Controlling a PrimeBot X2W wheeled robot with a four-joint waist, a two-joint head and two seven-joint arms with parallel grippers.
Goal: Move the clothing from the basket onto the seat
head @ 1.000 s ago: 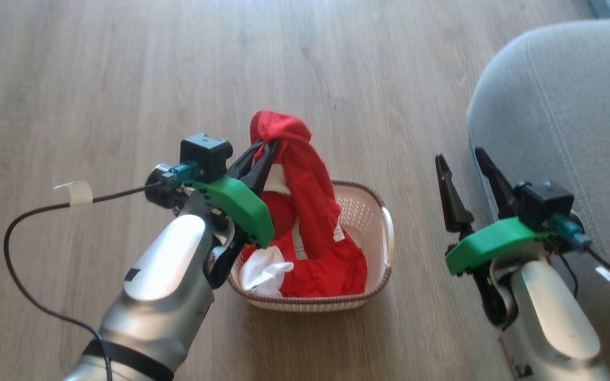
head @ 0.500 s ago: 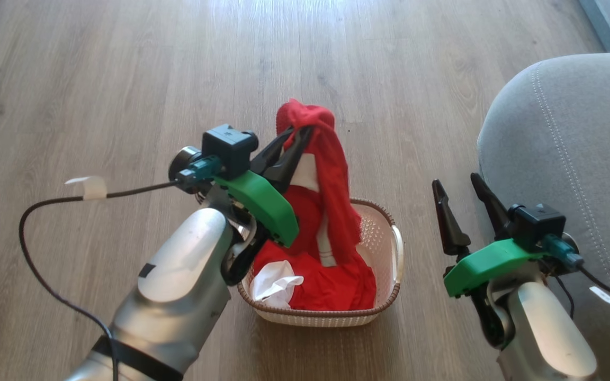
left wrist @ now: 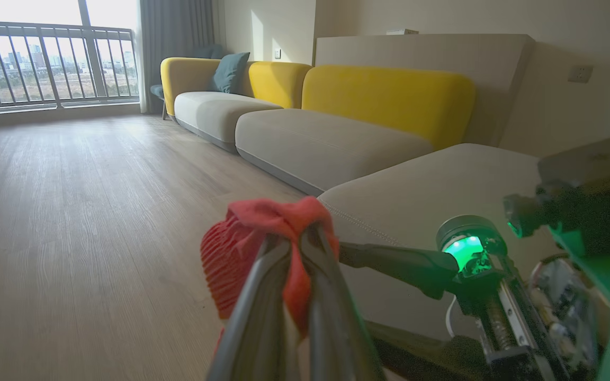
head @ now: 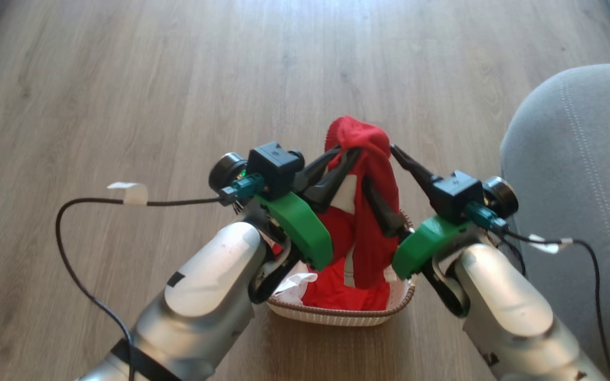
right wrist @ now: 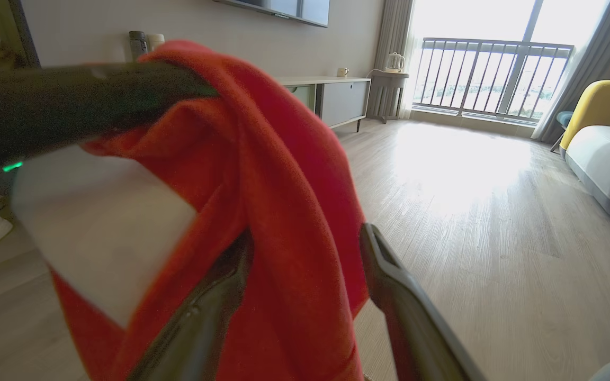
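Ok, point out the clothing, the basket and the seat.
clothing (head: 360,241): head view, the hanging red middle fold.
basket (head: 331,312): head view, its near brown rim.
seat (head: 575,159): head view, the grey top surface.

**Clothing (head: 360,233) hung half out of basket (head: 337,316)**

The red clothing, patched with white, stood stretched upright, its bunched top pinched in the left hand (head: 347,153) and its lower folds lying in the cream, brown-rimmed basket on the floor (head: 125,106). The grey seat (head: 575,174) lay near.
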